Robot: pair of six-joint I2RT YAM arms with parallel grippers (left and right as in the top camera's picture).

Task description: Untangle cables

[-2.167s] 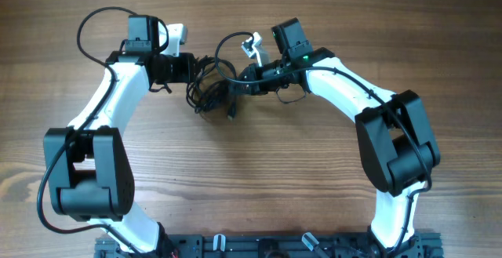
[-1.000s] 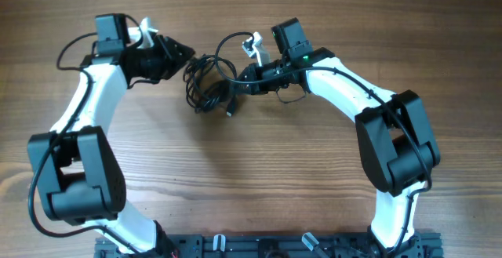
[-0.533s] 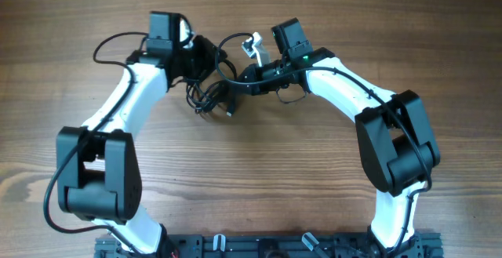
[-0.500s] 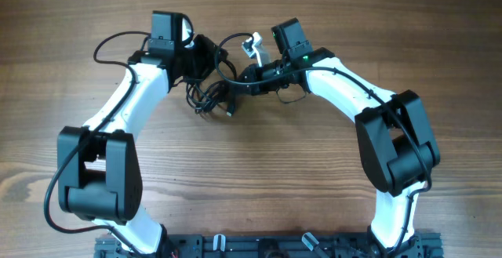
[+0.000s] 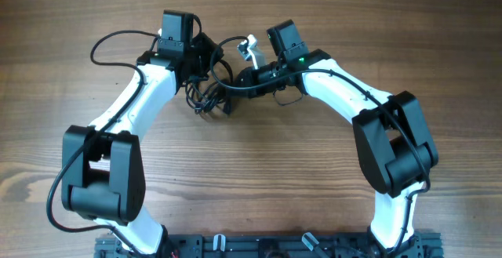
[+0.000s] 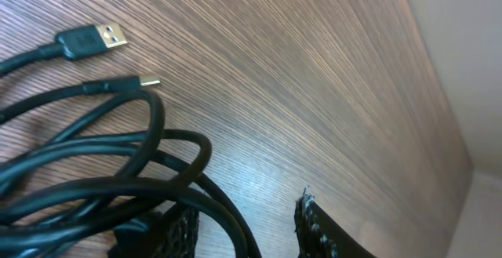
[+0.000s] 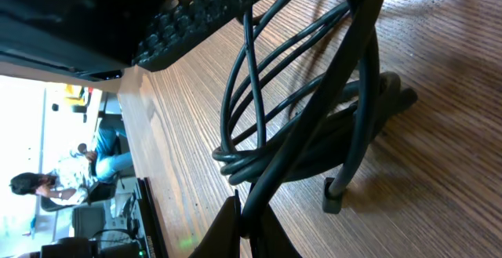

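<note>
The cables [image 5: 205, 95] are thin black cords bunched in a tangle on the wooden table between my two grippers. My left gripper [image 5: 210, 54] sits over the top of the tangle. In the left wrist view the left gripper [image 6: 243, 230] is open, and a strand passes between its fingers [image 6: 321, 228]. A USB-A plug [image 6: 98, 38] and a small plug [image 6: 149, 81] lie beyond. My right gripper [image 5: 234, 85] is at the tangle's right side. In the right wrist view the right gripper [image 7: 252, 230] is shut on one strand of the cables [image 7: 314, 132], which rises from the heap.
A loose plug end [image 7: 333, 195] rests on the table by the heap. The left arm's own thick wire [image 5: 110, 42] loops out to the left. The arm bases and a black rail [image 5: 274, 246] are at the near edge.
My left arm swung out to the left, then came back right and now sits over the top of the tangle. My right gripper kept its hold and shifted slightly left.
</note>
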